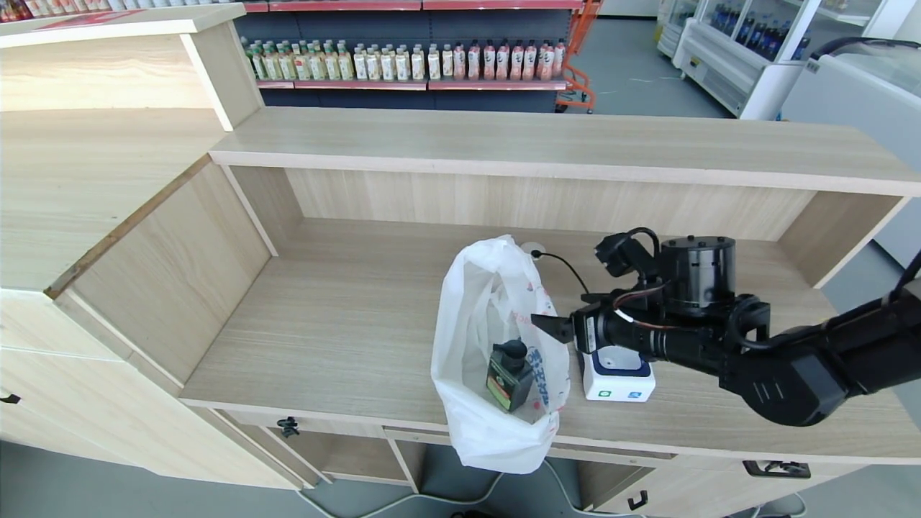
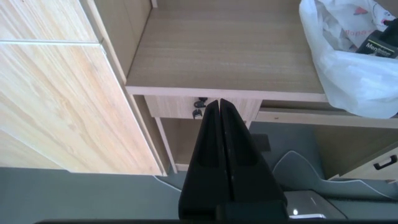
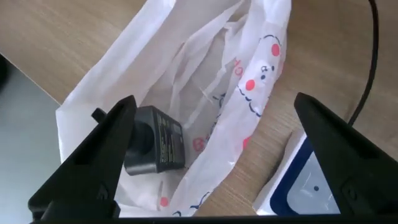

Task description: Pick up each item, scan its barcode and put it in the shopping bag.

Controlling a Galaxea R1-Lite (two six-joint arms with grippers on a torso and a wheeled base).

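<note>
On the wooden counter (image 1: 324,324), the white plastic shopping bag (image 1: 460,338) stands open with 1 dark green pump bottle (image 1: 509,374) inside. The right gripper (image 1: 550,325) hangs at the bag's right rim, spread wide, holding nothing. The left gripper (image 2: 219,109) is pressed together, low by the counter's near edge. The drop looks done; next, lift away without catching the bag.

wood counter (image 1: 345,324) | bottle-stocked shelf (image 1: 345,85) behind | grey floor (image 1: 640,79) | freezers (image 1: 719,65) far right
</note>
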